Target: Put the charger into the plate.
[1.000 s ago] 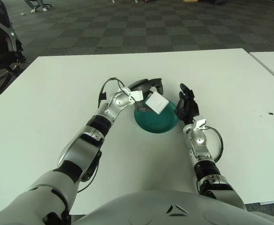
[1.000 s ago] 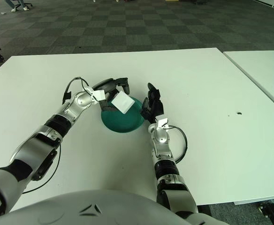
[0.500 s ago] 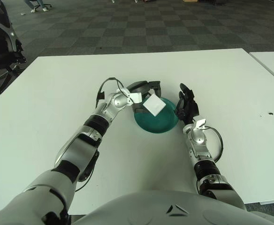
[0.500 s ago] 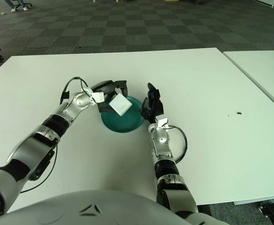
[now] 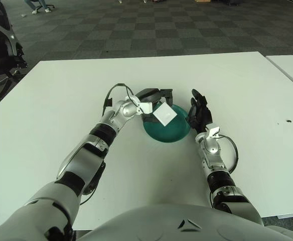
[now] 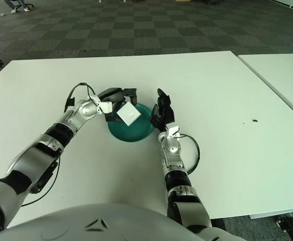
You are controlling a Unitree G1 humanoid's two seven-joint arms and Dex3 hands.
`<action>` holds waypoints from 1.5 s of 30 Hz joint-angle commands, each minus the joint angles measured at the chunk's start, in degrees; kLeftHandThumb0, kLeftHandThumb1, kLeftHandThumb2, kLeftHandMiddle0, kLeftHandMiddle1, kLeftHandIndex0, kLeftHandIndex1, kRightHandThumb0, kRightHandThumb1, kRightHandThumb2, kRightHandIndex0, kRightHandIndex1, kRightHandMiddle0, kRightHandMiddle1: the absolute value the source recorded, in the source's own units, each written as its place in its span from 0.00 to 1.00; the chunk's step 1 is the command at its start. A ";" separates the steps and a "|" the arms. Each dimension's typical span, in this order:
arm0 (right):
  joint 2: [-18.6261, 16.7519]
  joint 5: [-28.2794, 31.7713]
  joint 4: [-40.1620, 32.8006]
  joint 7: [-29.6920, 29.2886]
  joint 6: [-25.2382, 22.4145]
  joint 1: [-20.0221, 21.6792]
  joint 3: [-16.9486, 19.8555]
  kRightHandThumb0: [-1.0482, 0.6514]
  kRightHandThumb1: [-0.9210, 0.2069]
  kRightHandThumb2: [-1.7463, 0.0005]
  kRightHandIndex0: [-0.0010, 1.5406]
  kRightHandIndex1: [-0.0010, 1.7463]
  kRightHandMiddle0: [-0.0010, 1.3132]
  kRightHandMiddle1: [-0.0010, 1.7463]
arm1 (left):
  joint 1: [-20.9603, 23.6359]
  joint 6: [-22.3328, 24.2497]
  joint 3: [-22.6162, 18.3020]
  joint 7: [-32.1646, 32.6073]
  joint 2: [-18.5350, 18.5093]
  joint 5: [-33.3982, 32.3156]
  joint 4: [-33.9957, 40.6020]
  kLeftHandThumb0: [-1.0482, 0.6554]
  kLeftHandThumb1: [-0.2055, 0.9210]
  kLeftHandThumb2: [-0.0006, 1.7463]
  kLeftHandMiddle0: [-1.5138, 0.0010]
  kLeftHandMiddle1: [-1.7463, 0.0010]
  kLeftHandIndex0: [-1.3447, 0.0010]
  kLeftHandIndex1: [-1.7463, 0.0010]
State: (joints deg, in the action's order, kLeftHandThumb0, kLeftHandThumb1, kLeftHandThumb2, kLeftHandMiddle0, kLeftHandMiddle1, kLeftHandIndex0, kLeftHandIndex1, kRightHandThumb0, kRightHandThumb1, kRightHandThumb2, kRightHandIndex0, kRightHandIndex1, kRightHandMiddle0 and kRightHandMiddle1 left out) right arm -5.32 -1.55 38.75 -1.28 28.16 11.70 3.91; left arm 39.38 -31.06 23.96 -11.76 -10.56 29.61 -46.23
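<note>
Since the earlier frame, the small white square charger (image 5: pixel 164 114) has been carried lower over the round teal plate (image 5: pixel 174 132), toward its 11 o'clock rim. It is gripped by the left hand (image 5: pixel 154 96); the right hand (image 5: pixel 197 111), fingers extended and empty, stands at 3 o'clock. Placement is in hand; release is judged next.
</note>
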 commanded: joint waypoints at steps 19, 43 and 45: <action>-3.95 0.34 10.62 -0.78 -3.48 -11.80 -1.09 0.16 0.00 0.44 0.08 0.00 0.00 0.21 | 4.88 0.16 4.57 -1.55 -5.93 9.18 3.63 0.06 1.00 0.25 0.79 0.93 1.00 0.56; -3.66 -0.55 10.57 0.22 -2.94 -12.57 -2.08 0.15 0.00 0.44 0.10 0.00 0.00 0.19 | 5.63 -2.35 5.16 -4.56 -6.87 7.96 3.93 0.05 1.00 0.21 0.84 0.99 1.00 0.58; -3.58 -0.62 10.69 0.30 -2.92 -12.56 -2.14 0.15 0.00 0.44 0.10 0.00 0.00 0.19 | 5.65 -2.36 5.12 -4.57 -6.81 7.93 3.88 0.05 1.00 0.21 0.84 0.99 1.00 0.58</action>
State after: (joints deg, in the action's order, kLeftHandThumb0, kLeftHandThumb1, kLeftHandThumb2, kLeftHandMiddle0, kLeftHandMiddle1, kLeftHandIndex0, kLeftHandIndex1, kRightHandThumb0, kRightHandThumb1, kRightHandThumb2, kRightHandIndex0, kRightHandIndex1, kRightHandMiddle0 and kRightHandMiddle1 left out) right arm -5.45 -2.99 38.77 -1.72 28.64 11.63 3.01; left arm 42.43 -32.87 28.76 -15.56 -16.02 37.49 -42.71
